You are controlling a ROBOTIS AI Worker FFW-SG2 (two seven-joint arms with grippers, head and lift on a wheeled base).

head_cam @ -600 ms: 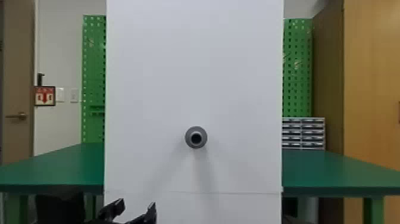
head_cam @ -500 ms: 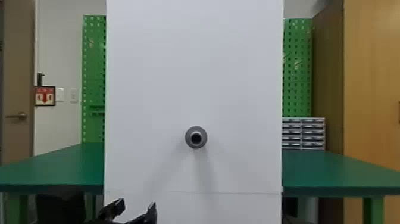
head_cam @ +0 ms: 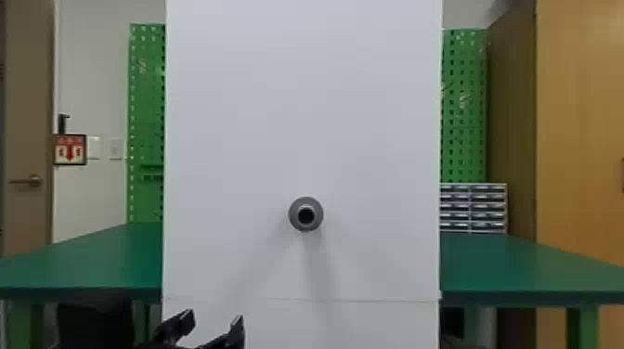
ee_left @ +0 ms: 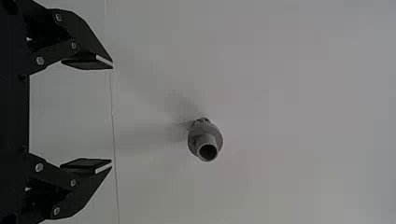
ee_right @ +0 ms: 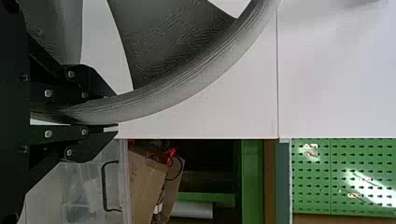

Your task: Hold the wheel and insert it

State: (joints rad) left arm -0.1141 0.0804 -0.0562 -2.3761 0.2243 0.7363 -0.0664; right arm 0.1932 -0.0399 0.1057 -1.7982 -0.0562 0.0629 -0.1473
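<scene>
Left gripper (head_cam: pixel 213 319) at the head view's lower left, fingers apart, grey peg (head_cam: pixel 306 214) on white panel (head_cam: pixel 302 116) below centre, right gripper (ee_right: pixel 116 112) in its wrist view, seemingly clamped on the grey wheel (ee_right: pixel 201 70).

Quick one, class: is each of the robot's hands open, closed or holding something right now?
Left hand: open and empty, in front of the white board.
Right hand: closed on the rim of the wheel.
</scene>
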